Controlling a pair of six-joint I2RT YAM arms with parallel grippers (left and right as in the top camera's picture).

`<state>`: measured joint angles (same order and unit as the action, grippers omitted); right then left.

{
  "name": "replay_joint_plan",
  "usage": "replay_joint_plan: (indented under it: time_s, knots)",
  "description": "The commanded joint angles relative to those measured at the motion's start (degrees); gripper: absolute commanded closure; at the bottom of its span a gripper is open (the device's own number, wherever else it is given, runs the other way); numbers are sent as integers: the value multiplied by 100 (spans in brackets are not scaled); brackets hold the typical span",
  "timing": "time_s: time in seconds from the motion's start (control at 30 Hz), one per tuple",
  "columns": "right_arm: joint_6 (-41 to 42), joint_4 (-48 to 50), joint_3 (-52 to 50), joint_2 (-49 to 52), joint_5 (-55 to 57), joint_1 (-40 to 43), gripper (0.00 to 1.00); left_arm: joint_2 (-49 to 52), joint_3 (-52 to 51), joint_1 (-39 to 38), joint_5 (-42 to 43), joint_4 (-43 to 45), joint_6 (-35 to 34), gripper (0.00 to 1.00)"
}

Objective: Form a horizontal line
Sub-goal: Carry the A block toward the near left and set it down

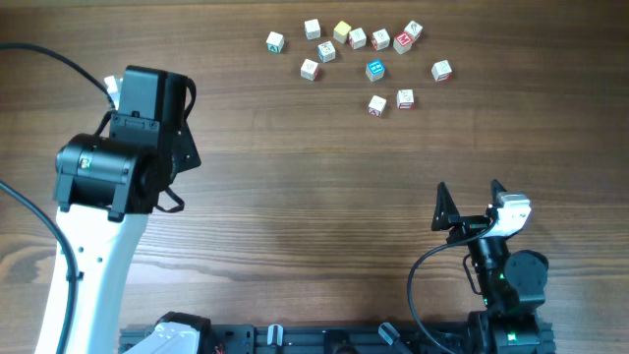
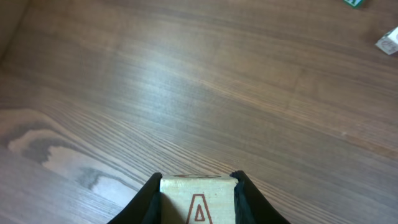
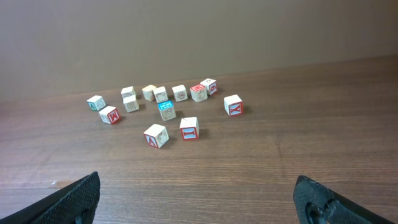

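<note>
Left end effector (image 2: 198, 185) is clamped on a wooden cube (image 2: 198, 205) marked with a red A, out at ten o'clock over bare worktop (image 1: 295, 197). Right end effector (image 1: 470, 192) sits at three o'clock, spread wide and holding nothing. The row of cubes (image 1: 380, 39) lies at one o'clock, with loose cubes (image 1: 376, 105) near its six o'clock side. I judge this to be the carry step. Next I must lower the A onto the bare worktop at the left, away from the other cubes.
</note>
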<state>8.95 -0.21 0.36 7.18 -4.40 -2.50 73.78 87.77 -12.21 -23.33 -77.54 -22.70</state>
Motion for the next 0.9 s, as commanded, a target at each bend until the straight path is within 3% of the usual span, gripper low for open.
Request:
replay_joint_plan:
  time_s: [0.0,0.23,0.37,0.6,0.67,0.87]
  knots:
    - [9,11,7,-15,103,28,0,39,-533,48,-125,17,-214,83]
    - [9,11,7,-15,103,28,0,50,-1735,50,-632,946,-155,82]
    - [9,11,7,-15,103,28,0,61,-2087,50,-1152,1648,-138,90]
    - [9,11,7,-15,103,28,0,232,-2306,684,-1167,2330,584,95]
    - [7,11,7,-15,103,28,0,409,-2306,1075,-813,2354,708,96]
    - [7,11,7,-15,103,28,0,1126,-2306,2059,1515,2411,2494,96]
